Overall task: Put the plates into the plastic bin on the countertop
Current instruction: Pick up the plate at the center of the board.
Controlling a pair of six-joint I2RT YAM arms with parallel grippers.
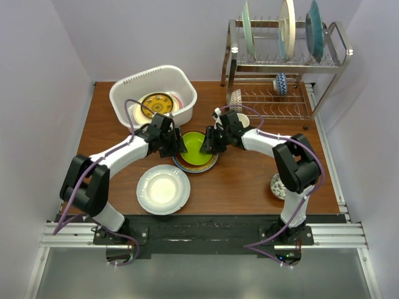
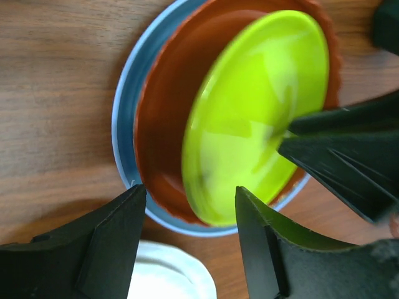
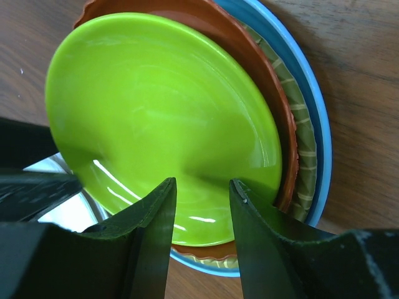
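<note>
A lime plate tops a stack on the countertop, over a red-brown plate and a light blue plate. It looks tilted in the left wrist view. My left gripper is open at the stack's left edge, its jaws either side of the lime rim. My right gripper is partly closed at the right edge, its fingertips over the lime plate near its rim. The white plastic bin at back left holds a yellow patterned plate.
A white plate lies in front of the stack. A wire dish rack at back right holds upright plates and a small bowl. Another patterned bowl sits by the right arm.
</note>
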